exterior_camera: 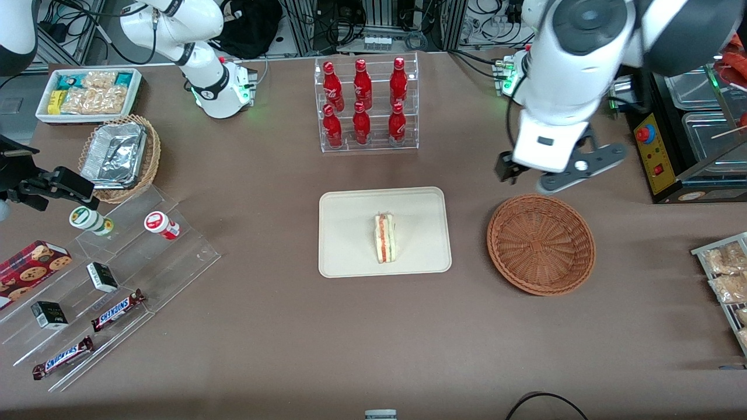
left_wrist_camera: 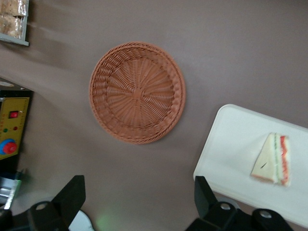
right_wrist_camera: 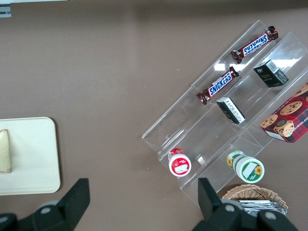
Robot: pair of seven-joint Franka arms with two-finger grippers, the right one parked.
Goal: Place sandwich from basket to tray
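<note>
Wicker basket (exterior_camera: 541, 244) lies bare — sandwich (exterior_camera: 384, 238) rests on the tray (exterior_camera: 350, 233) — hand (exterior_camera: 528, 175) spread wide above the basket

Sandwich (exterior_camera: 384, 237) on tray (exterior_camera: 350, 259), gripper (exterior_camera: 528, 175) above.

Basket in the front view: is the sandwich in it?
No. The basket holds nothing; the sandwich lies on the tray, and the open claw hangs above the basket's rim.

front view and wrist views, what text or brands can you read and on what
"SNICKERS": two bars on the clear stand.
Red bottles: white script, unreadable.
Cookie box, dark boxes, jars: unreadable.
Gripper, above the table beside the basket, fingers open: no text.
</note>
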